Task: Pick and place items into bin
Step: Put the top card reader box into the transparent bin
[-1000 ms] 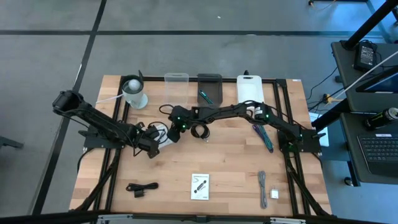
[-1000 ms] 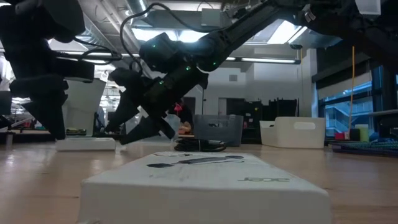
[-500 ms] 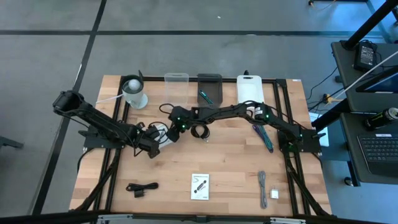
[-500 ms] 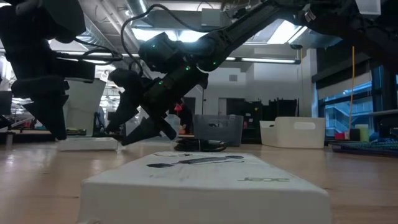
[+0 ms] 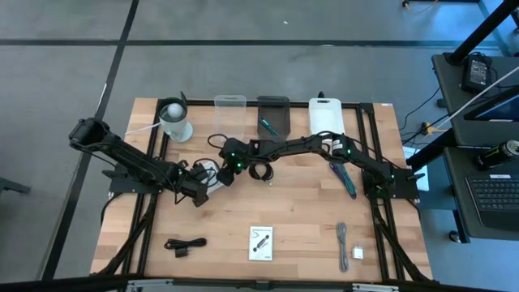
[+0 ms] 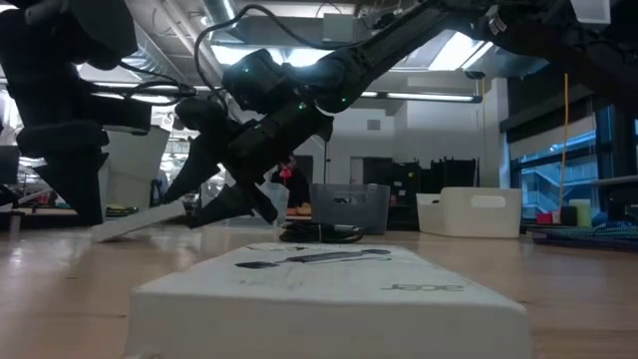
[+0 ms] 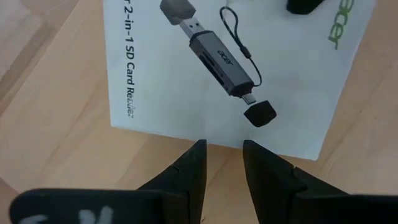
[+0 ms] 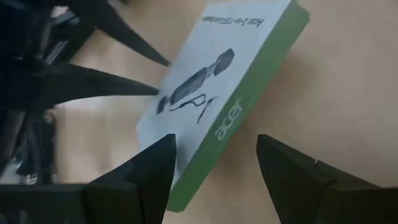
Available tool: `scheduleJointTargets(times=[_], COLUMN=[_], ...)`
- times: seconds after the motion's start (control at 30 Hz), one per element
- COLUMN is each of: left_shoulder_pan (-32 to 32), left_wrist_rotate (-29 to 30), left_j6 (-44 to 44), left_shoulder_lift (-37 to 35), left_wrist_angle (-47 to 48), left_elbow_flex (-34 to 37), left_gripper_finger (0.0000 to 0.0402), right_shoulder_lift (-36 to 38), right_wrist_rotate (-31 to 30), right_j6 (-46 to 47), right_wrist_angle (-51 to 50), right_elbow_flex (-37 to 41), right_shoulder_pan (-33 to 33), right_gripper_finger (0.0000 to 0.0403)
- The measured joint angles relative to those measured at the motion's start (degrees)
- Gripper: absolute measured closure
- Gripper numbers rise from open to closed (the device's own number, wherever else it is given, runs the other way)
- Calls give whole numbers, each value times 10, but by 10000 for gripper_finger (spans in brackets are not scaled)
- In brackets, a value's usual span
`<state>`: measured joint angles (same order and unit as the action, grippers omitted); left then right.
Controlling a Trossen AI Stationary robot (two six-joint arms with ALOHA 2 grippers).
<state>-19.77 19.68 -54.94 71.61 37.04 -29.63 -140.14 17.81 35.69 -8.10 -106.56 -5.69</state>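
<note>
A white packet (image 5: 212, 175) printed with an SD card reader lies between my two grippers. In the low view the packet (image 6: 140, 221) is tilted: its left end rests on the table and the end by my right gripper is raised. My right gripper (image 8: 214, 142) is open at the packet's far-right end (image 5: 227, 170). My left gripper (image 7: 222, 146) is narrowly open, with its tips at the packet's opposite edge (image 5: 201, 188). A black coiled cable (image 5: 259, 171) lies just right of the right gripper. My right gripper meets the packet's raised end with one finger (image 8: 163, 163) at the corner of the white face (image 8: 180, 134); the other finger stands clear over bare wood. That end is off the table. My left gripper's fingertips (image 7: 198, 152) reach the packet's edge (image 7: 217, 142); whether they touch it, I cannot tell.
Along the far edge stand a clear bin (image 5: 230, 113), a dark bin (image 5: 273, 113) and a white bin (image 5: 326, 115), with a whitish cup (image 5: 174, 120) to their left. Near the front lie a second packet (image 5: 260, 242), a black cable (image 5: 185, 244) and a grey cable (image 5: 342, 239).
The packet lay flat; now its end by my right gripper has tipped up, while its other end has stayed on the table. My right gripper has stayed at about the same height.
</note>
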Motion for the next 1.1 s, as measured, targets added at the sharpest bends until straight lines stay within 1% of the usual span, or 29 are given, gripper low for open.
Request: scheduleJointTargets(times=[0.1, 0.27, 0.4, 0.57, 0.7, 0.9, 1.0, 1.1], left_shoulder_pan=[0, 0, 0, 0, 0, -1, -1, 0], left_wrist_rotate=[1, 1, 9, 17, 31, 32, 32, 32], left_j6=[0, 0, -2, -4, -15, -15, -15, -15], left_shoulder_lift=[0, 0, 1, 1, 1, -2, -9, -24], left_wrist_angle=[-1, 0, -1, -13, -13, -13, -12, -8], left_elbow_flex=[0, 0, 1, 1, 1, 0, 0, 0], left_gripper_finger=[300, 300, 300, 300, 300, 300, 300, 299], right_shoulder_lift=[0, 0, 0, 0, 0, 1, 2, 2], right_wrist_rotate=[-1, 0, 0, -1, -1, -2, 7, 32], right_j6=[0, 4, 15, 15, 15, 19, 20, 22], right_wrist_angle=[0, 27, 37, 42, 42, 43, 43, 43], right_elbow_flex=[0, 0, 0, 0, 0, 0, 0, 0], right_shoulder_pan=[1, 5, 9, 9, 9, 7, 1, -7], right_gripper_finger=[176, 177, 193, 232, 275, 336, 350, 352])
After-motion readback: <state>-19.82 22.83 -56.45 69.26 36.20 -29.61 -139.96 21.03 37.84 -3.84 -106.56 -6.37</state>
